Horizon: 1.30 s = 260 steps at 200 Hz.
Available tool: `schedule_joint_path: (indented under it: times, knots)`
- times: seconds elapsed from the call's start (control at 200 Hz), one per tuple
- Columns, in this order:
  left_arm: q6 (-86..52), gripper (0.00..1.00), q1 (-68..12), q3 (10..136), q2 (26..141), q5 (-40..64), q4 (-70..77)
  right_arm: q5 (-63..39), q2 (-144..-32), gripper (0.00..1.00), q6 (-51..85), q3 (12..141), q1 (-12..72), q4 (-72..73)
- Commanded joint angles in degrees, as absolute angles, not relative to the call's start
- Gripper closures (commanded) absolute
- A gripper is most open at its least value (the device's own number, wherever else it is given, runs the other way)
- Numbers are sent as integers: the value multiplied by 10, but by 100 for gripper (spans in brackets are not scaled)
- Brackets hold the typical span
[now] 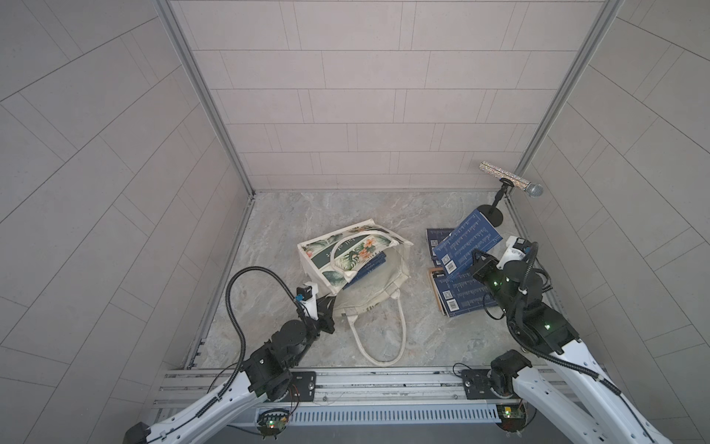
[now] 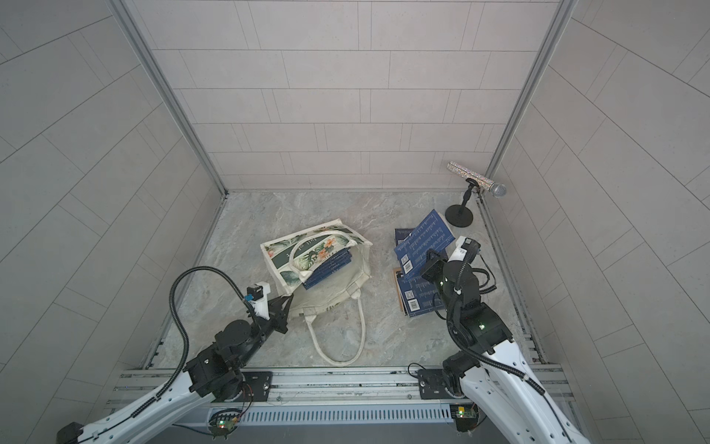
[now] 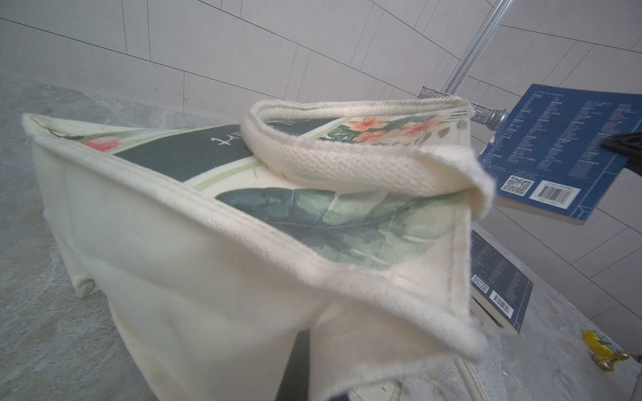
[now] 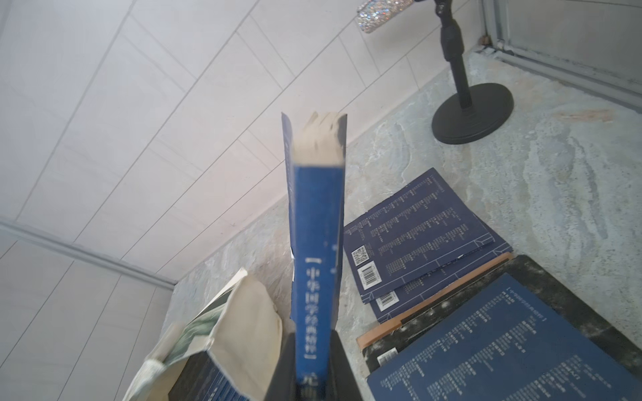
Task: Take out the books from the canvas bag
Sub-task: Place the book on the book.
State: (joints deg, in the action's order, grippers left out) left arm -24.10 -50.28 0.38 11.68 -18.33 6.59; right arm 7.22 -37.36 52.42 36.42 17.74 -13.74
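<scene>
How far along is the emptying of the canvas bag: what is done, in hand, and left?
Done: a pile of books lies beside the canvas bag. In hand: the right gripper holds a blue book above that pile, while the left gripper pinches the bag's edge. Left: a stack of books inside the bag's mouth.

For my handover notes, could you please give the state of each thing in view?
bag: on its side, mouth open, books inside.
held book: lifted, above pile.
pile: flat on table.
left gripper: shut on bag.
right gripper: shut on held book.
microphone: on stand.
</scene>
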Motion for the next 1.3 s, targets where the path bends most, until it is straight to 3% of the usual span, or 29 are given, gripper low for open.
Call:
schedule_joint_path:
  times: [0.0, 0.475, 0.746, 1.066, 1.266, 1.296]
  knots:
    - [-237, 100, -502, 17, 118, -191, 78, -37, -410, 100, 557, 342, 128, -22]
    - [-236, 100, -503, 18, 134, -185, 91, -91, -626, 100, 691, 291, 47, 333]
    - [-235, 100, -502, 18, 131, -186, 88, -61, -704, 100, 702, 285, 26, 360]
    - [-234, 100, -502, 18, 136, -187, 91, -87, -836, 100, 768, 229, 4, 507]
    - [-234, 100, -502, 18, 137, -188, 92, -64, -837, 100, 756, 222, 4, 461]
    - [-234, 100, -503, 18, 138, -187, 92, -65, -836, 96, 749, 227, 4, 441]
